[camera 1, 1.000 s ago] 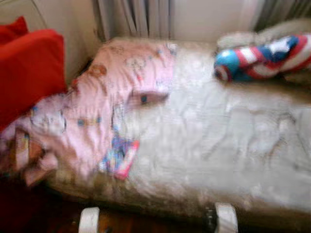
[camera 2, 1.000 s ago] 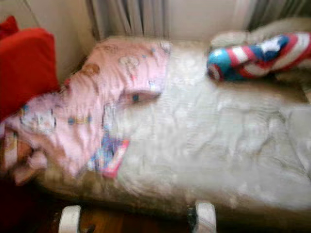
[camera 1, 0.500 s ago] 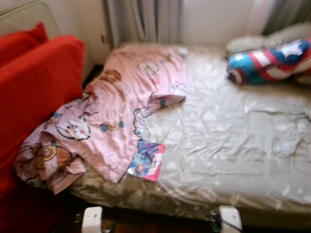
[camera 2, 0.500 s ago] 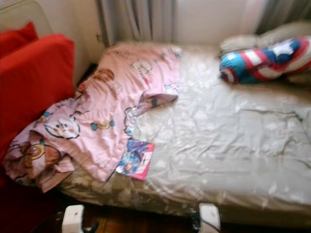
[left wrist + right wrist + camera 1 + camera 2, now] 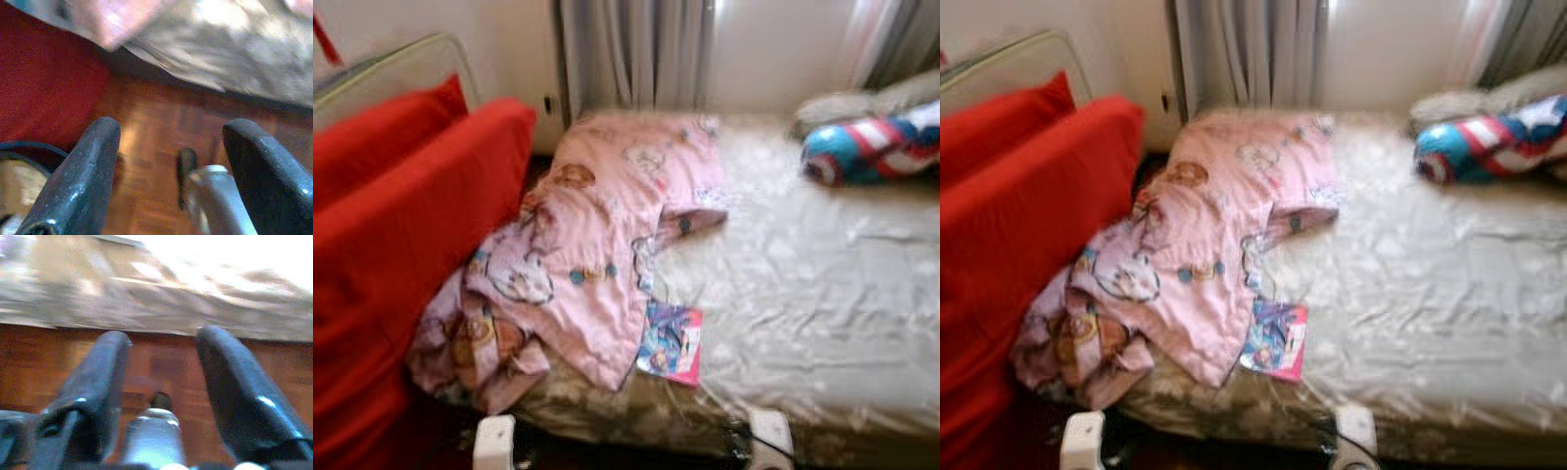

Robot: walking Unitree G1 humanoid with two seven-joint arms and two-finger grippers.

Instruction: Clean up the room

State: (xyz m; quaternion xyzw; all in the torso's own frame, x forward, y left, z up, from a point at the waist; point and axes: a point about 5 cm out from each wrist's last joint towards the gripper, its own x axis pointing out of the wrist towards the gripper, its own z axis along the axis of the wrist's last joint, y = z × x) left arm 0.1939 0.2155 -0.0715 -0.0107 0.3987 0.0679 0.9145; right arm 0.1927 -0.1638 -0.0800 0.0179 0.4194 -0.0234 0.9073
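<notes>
A: Camera has panned left since a second ago. Bed contents haven't shifted, blur is less.

B: Layout, left to right?

A: Red cushions (image 5: 406,211) far left, standing against the bed (image 5: 822,294) edge. Pink blanket (image 5: 597,245) crumpled over the bed's left part, one end hanging off the near-left corner against the cushions. Colourful booklet (image 5: 672,342) flat on the sheet, just beside the blanket's near edge, partly tucked under it. Star-and-stripes pillow (image 5: 871,147) far right, well apart from the rest. Grey curtains (image 5: 636,54) behind.

B: Grippers?

A: Left gripper (image 5: 168,171) hangs low over the wooden floor (image 5: 156,122) near the bed edge, fingers spread, nothing between them. Right gripper (image 5: 164,382) same: fingers apart, holding nothing, over floor by the bed side.
</notes>
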